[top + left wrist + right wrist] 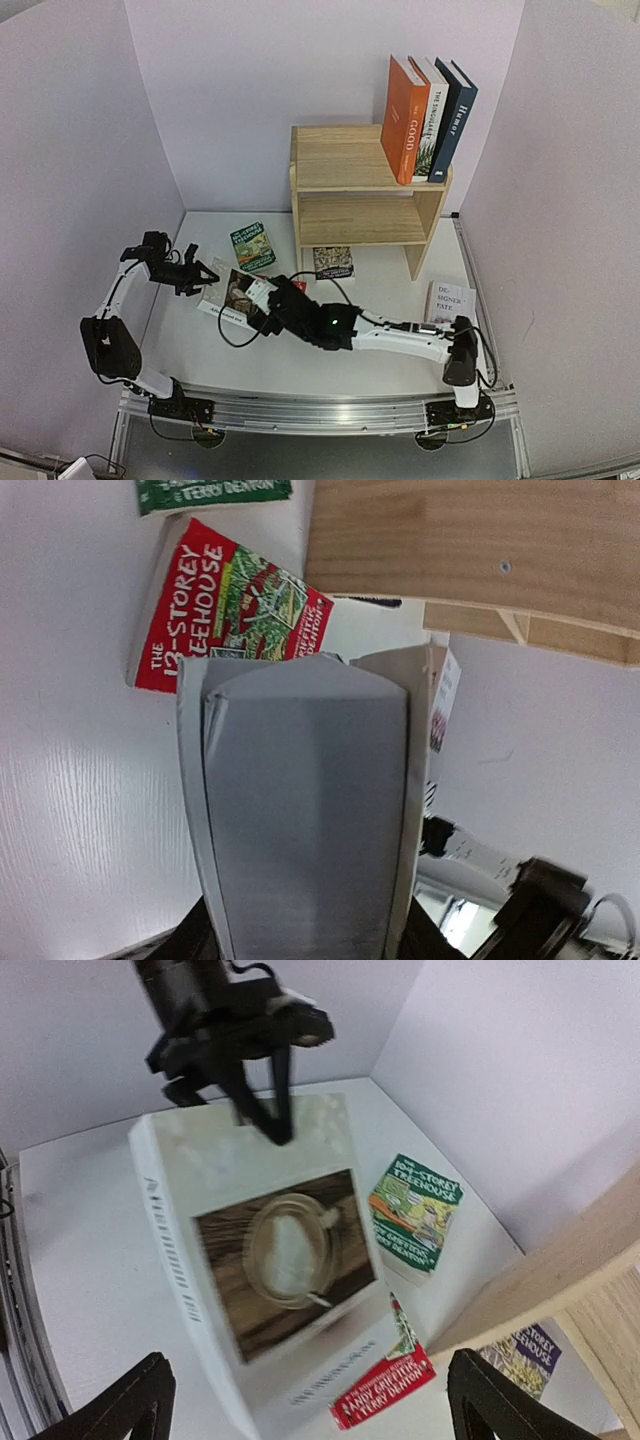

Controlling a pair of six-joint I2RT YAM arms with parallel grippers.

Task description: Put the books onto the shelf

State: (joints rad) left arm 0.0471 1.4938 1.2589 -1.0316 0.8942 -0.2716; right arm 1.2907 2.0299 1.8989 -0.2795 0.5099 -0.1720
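A white book with a coffee-cup cover (235,295) (270,1260) lies tilted at the table's front left. My left gripper (205,275) (305,920) is shut on its far edge, and its grey underside fills the left wrist view. My right gripper (262,302) (310,1410) stands wide open over the book's near end, gripping nothing. A red paperback (235,605) (385,1390) lies partly under that book. The green paperback (252,246) (415,1210) and a dark paperback (333,262) lie flat near the wooden shelf (360,190). Orange "GOOD" (404,118), blue "Humor" (455,120) and one other stand on the shelf's top tier.
Another white book (450,300) lies flat at the right, beside the right arm's elbow. The shelf's lower tier (360,222) holds nothing. Purple walls close in the table on three sides. The right forearm stretches across the table's front.
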